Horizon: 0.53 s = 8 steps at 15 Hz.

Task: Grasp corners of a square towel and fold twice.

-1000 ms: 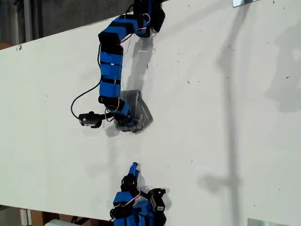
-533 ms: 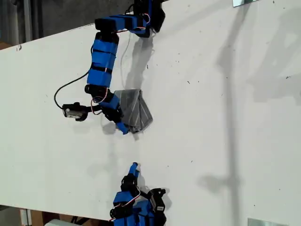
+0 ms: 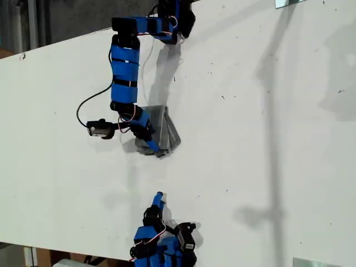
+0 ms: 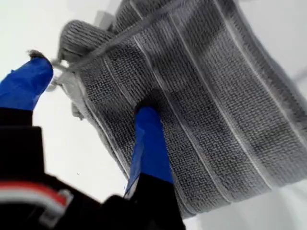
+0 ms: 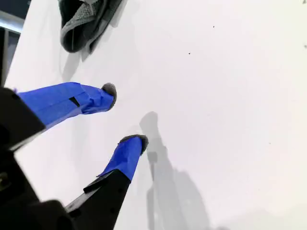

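The grey striped towel (image 3: 166, 131) lies bunched and folded small on the white table (image 3: 250, 139), just under the upper arm in the exterior view. My first gripper (image 3: 153, 146) is open at the towel's near edge. Close up, one blue finger (image 4: 149, 125) rests on the towel (image 4: 211, 105) and the other finger (image 4: 33, 76) stands off its rumpled edge. My second gripper (image 3: 159, 197) is open near the exterior view's bottom edge, apart from the cloth. Its fingers (image 5: 108, 93) hold nothing, and the towel (image 5: 84, 21) shows far ahead. No corner can be told apart.
Metal brackets sit at the exterior view's top right (image 3: 289, 3) and bottom right (image 3: 317, 262). The table's edge runs along the exterior view's upper left, with dark floor beyond it. A black cable (image 3: 89, 105) loops beside the first arm.
The first arm swung toward the exterior view's left half a second ago, then came back right. Its gripper is again at the towel's near edge. The second arm has not moved.
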Each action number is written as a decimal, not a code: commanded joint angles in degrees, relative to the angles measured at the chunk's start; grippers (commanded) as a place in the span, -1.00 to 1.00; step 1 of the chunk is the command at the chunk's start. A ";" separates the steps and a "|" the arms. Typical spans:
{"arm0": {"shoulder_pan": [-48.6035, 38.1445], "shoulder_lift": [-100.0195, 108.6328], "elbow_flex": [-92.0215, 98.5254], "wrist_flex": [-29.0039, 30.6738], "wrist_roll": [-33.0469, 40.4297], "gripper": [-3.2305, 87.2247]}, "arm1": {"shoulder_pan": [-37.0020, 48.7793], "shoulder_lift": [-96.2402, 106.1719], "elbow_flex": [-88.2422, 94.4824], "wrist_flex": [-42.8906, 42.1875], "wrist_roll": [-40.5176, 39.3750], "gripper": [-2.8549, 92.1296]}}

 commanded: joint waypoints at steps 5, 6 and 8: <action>-0.35 0.26 -0.44 -0.88 -0.79 -0.60 | -4.75 7.82 0.70 4.22 7.29 -0.16; -0.35 0.26 -0.44 -0.88 -0.79 -0.60 | -5.71 12.48 4.66 4.13 8.70 -0.15; -0.62 0.18 -0.44 -1.05 -0.62 -0.60 | -7.91 19.78 5.10 9.14 9.05 -0.02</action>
